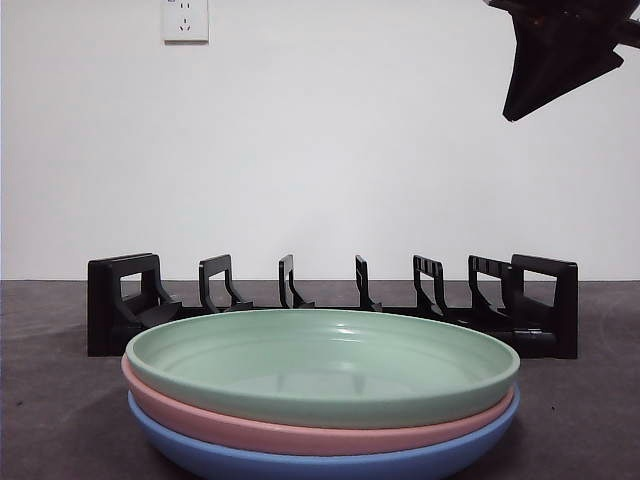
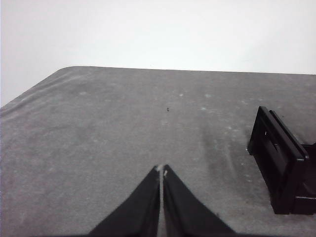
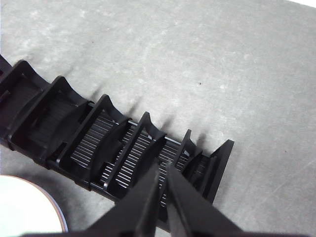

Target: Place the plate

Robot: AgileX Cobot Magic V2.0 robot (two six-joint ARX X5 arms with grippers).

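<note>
three plates are sitting stacked near the front edge of the desk point(image 1: 40, 400): a green plate point(image 1: 320, 365) on top, a pink plate point(image 1: 300, 432) under it, a blue plate point(image 1: 320, 462) at the bottom. the black rack point(image 1: 330, 300) is standing just behind them with every slot empty, so nothing is placed yet. the right gripper point(image 3: 162, 170) is hovering above one end of the rack, jaws pressed together. the left gripper point(image 2: 162, 170) is waiting off the rack's other end over bare desk, jaws also together. the risks i am expecting: the nested rims are sitting tight, so a pinch on the green rim may be lifting the pink plate too; a shallow grip may be letting the plate swing and knock the light rack backward.
</note>
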